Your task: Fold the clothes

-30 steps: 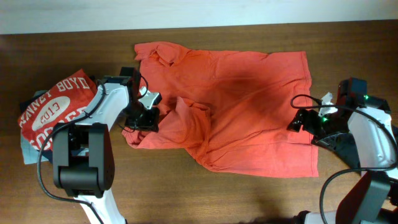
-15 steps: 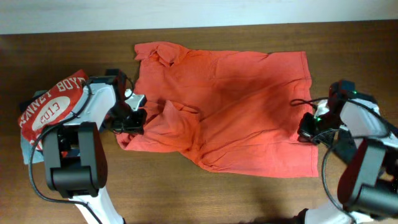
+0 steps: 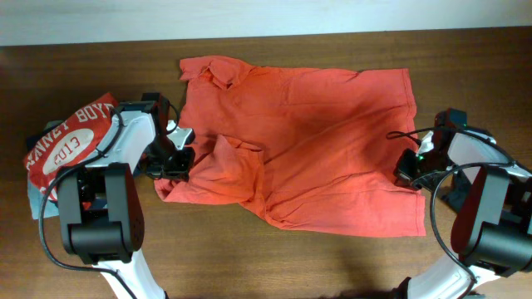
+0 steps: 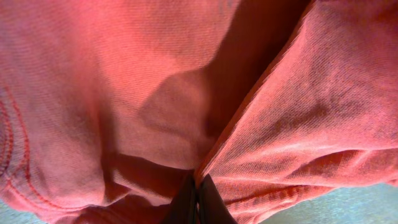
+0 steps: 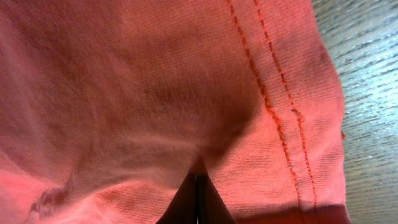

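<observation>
Overhead view: the orange-red shirt (image 3: 316, 141) lies spread across the middle of the wooden table (image 3: 249, 266), its collar toward the far left corner. The left gripper (image 3: 174, 162) is at the shirt's bunched left edge, and the right gripper (image 3: 407, 170) sits at its right hem. A red tee (image 3: 71, 141) with white print lies at the table's left end, on top of a grey-blue piece (image 3: 33, 203).

Left wrist view: the jaws meet, pinching a fold of the orange fabric.

Right wrist view: the jaws are clamped together on the shirt just beside its double-stitched hem, with bare wood to the right.
</observation>
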{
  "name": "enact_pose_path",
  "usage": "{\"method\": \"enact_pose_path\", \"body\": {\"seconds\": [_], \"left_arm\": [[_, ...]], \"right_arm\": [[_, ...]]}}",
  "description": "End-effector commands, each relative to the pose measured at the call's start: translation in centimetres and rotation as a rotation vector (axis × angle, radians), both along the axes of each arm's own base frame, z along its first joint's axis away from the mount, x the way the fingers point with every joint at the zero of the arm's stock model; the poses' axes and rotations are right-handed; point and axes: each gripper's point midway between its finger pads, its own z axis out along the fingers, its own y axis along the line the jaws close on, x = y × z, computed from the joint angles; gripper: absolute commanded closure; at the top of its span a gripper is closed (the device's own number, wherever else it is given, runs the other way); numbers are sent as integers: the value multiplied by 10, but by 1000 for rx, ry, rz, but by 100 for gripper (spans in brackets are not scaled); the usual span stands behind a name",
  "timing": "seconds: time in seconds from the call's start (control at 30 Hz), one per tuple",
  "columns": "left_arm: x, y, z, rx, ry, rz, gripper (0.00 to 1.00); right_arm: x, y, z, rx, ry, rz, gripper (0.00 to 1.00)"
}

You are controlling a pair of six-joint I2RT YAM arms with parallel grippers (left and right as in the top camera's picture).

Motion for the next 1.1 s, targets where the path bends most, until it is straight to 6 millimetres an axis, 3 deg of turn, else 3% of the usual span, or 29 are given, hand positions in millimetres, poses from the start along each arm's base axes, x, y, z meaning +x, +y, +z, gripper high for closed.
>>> {"method": "enact_pose_path", "body": {"seconds": [0.0,0.13,0.3,0.5,0.63,0.73,0.8,0.93,1.07], "left_arm": [[-1,12,-3,55,4,-18,100],[-2,28,-3,110,10,-9,99],[0,37,-4,106,4,23,99],[4,35,-4,88,-12,28,99],[4,35,-4,88,-13,29,100],[4,35,-4,88,-12,29,99],[4,35,-4,88,-13,29,99],[6,35,-2,88,-17,29,99],[8,35,1,88,-20,30,100]], "right_arm": [[-7,-13,-29,-77,67,-3,96],[-10,-26,-31,-150,88,-21,96],[-7,-27,-31,-155,74,-22,96],[2,-6,-18,-24,32,3,93],[10,3,15,28,-18,27,75],[10,6,43,34,-53,26,50],[6,8,54,32,-58,26,39],[-10,9,68,42,-29,8,32],[-33,-2,69,68,45,-56,25]]}}
